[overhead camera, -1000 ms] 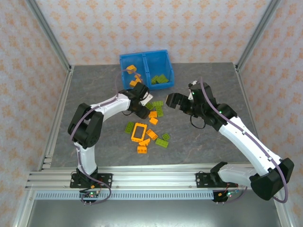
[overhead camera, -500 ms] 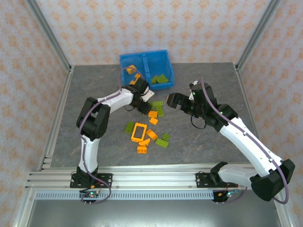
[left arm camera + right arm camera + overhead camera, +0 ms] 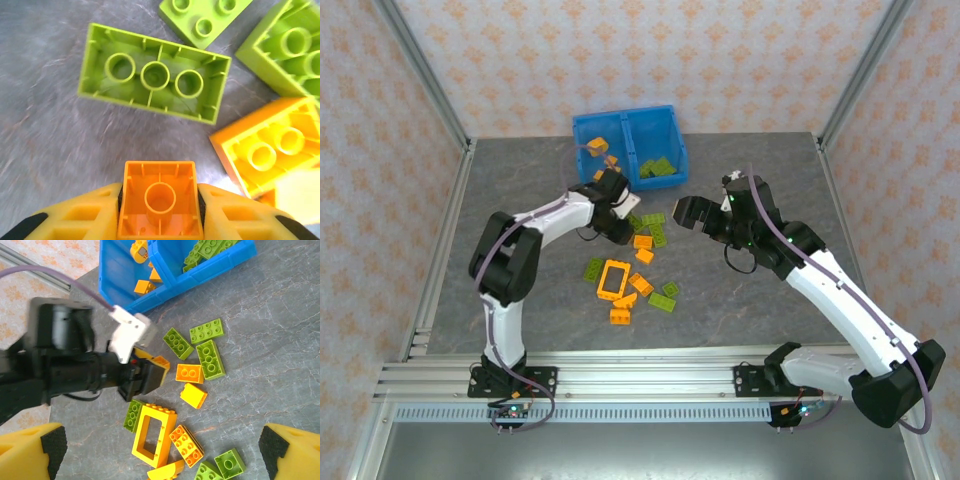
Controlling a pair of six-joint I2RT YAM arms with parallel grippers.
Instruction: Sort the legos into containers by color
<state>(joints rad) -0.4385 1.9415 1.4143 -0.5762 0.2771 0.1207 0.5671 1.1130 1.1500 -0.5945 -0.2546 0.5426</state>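
Yellow fingers [image 3: 75,217] of your left gripper [image 3: 160,192] are pinching one small orange brick [image 3: 160,212]. In the left wrist view it sits hollow side toward the camera, and both fingers touch its sides. You can't tell whether it is off the table [image 3: 520,200].

Just ahead of it four bricks lie close together, three lime and one orange:
- The long lime brick [image 3: 152,72] is flipped, with three tubes showing.
- A second lime brick [image 3: 204,17] is studs up.
- A third lime brick [image 3: 287,47] is flipped.
- The orange neighbour [image 3: 267,145] is flipped too.

Your right gripper [image 3: 687,214] hangs over the table just right of the pile. Its fingers are spread wide and hold nothing.

Loose pieces on the table, counted in the top view:
- six lime bricks
- about five orange bricks
- one orange frame [image 3: 614,279], lying flat in the near part of the pile

The blue bin [image 3: 114,270] sits at the far side, with two compartments side by side.
- The left compartment in the top view holds four orange bricks [image 3: 143,286].
- The right compartment holds a heap of lime bricks [image 3: 658,170]; you can't count them.
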